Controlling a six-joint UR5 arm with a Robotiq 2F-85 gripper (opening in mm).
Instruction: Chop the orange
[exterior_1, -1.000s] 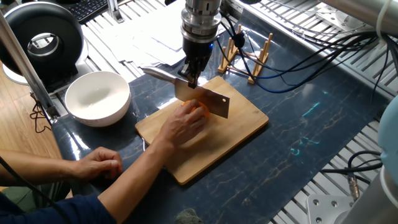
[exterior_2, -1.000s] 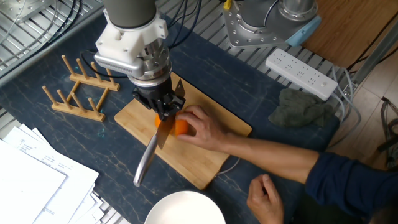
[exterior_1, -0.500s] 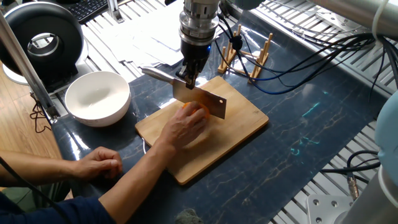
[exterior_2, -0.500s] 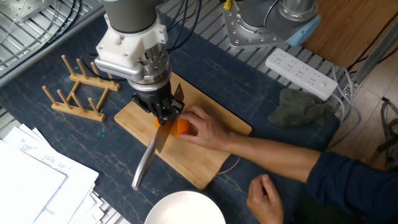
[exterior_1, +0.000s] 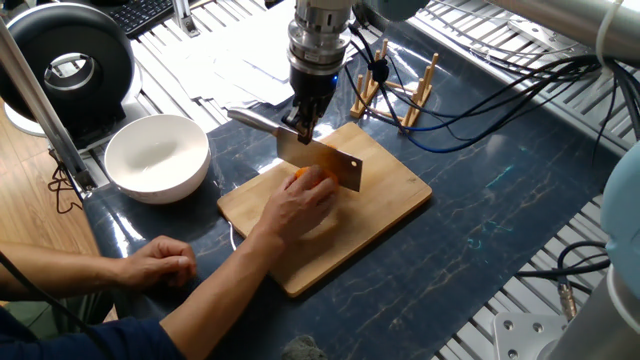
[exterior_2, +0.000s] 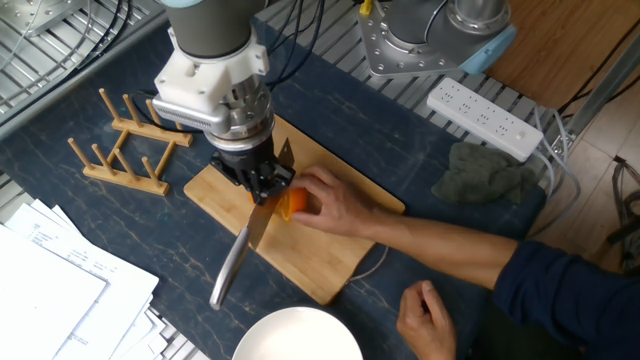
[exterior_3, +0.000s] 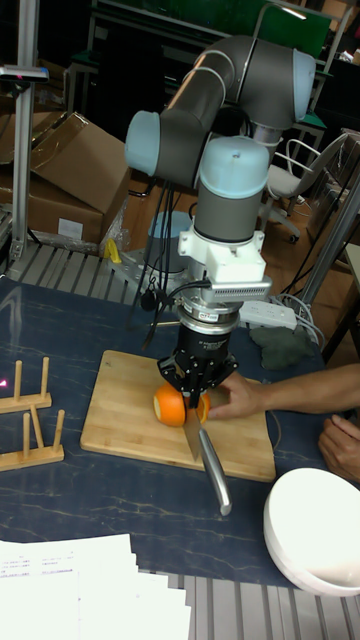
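Note:
The orange (exterior_3: 171, 405) lies on the wooden cutting board (exterior_3: 118, 412), and a person's hand (exterior_2: 338, 205) holds it steady from the side. My gripper (exterior_2: 262, 182) hangs straight above the fruit, shut on the top edge of a steel knife's blade. The blade (exterior_1: 327, 166) stands on edge and presses into the orange (exterior_2: 294, 204), while the handle (exterior_2: 230, 272) juts out toward the white bowl. In one fixed view only a sliver of the orange (exterior_1: 303, 175) shows between the fingers and the blade.
A white bowl (exterior_1: 157, 157) stands next to the board (exterior_1: 385, 205). A wooden peg rack (exterior_2: 125, 140) sits behind it. Papers (exterior_2: 55, 295), a power strip (exterior_2: 490, 108) and a grey cloth (exterior_2: 485, 175) lie around the mat. The person's other hand (exterior_1: 160, 262) rests at the table edge.
The gripper and knife have slid slightly along the blade's length toward the handle end. The hand stays on the orange.

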